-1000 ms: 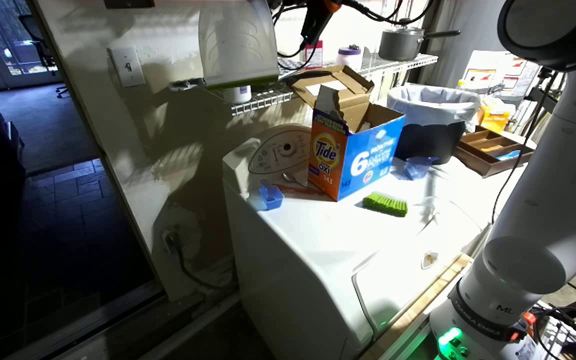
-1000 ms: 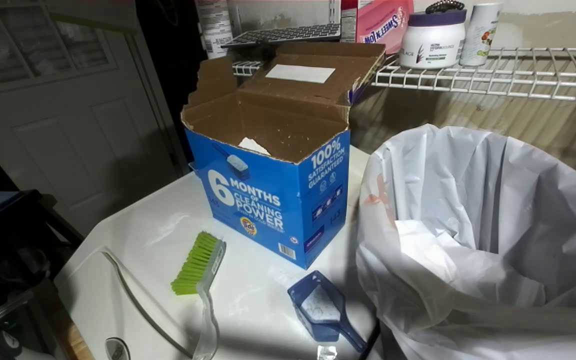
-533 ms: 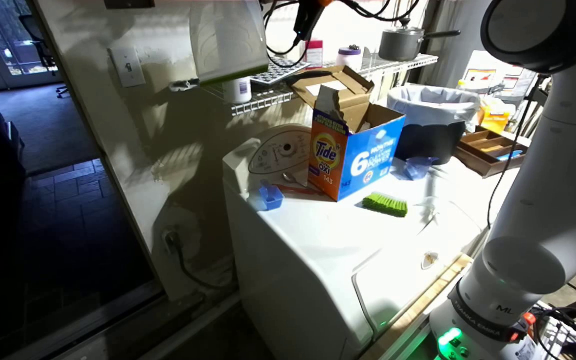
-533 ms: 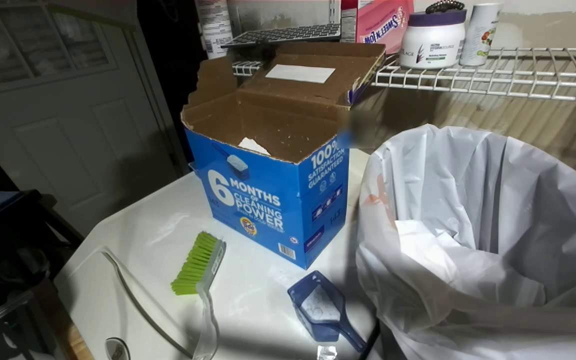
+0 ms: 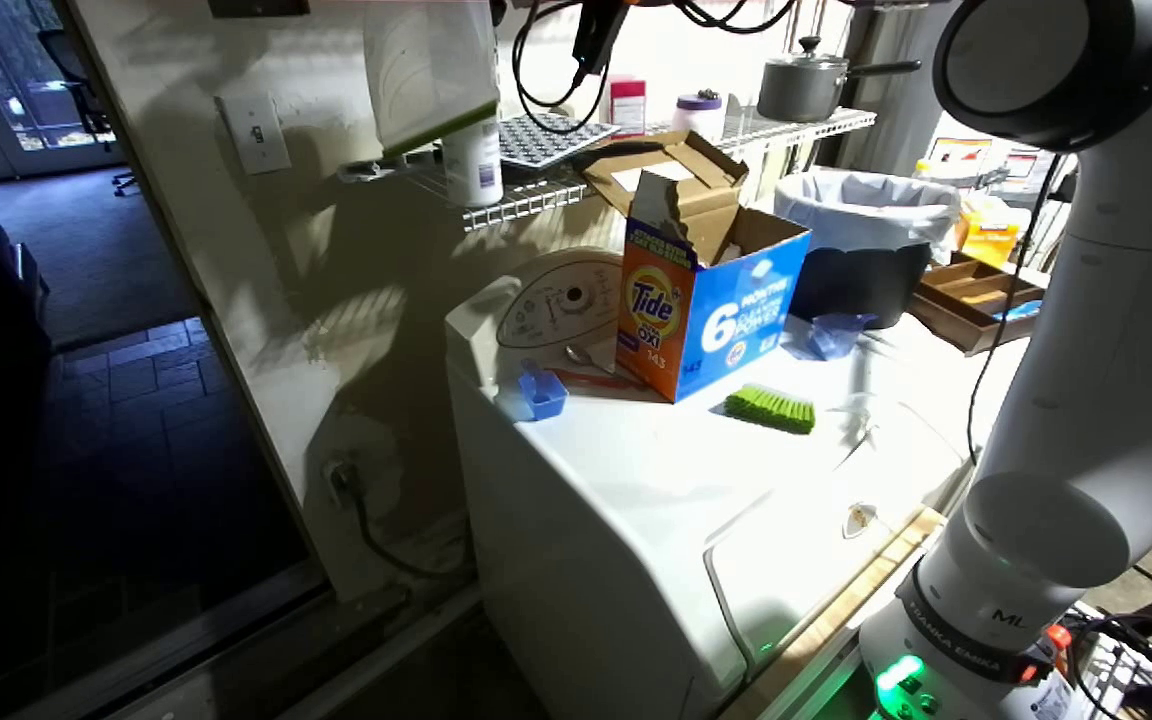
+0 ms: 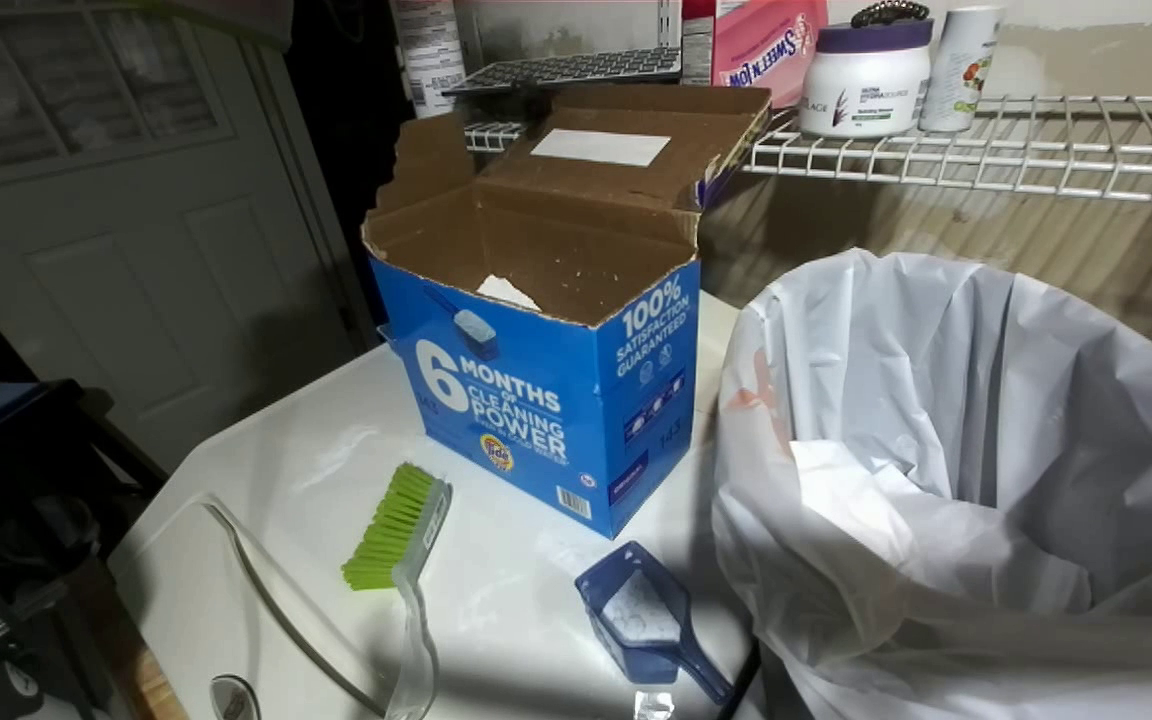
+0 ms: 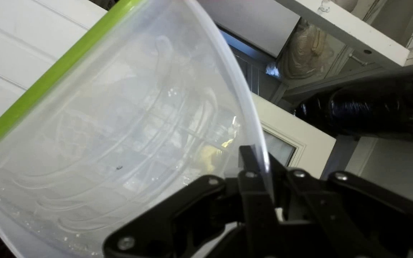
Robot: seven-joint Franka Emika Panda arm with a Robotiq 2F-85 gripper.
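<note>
While the white arm (image 5: 1086, 400) stands tall, jaws clamped on a translucent dustpan (image 5: 424, 70), green lip (image 5: 441, 128) slanted below

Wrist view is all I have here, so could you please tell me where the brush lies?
Observer: In both exterior views the brush lies on the laundry machine.
Operator: Thank you; does a box stand near it?
Observer: Yes, a Tide box with its lid open.
Operator: And which part of the dustpan in the pincer is lowest, please?
Observer: In an exterior view, its green edge is the lowest part in sight.
</note>
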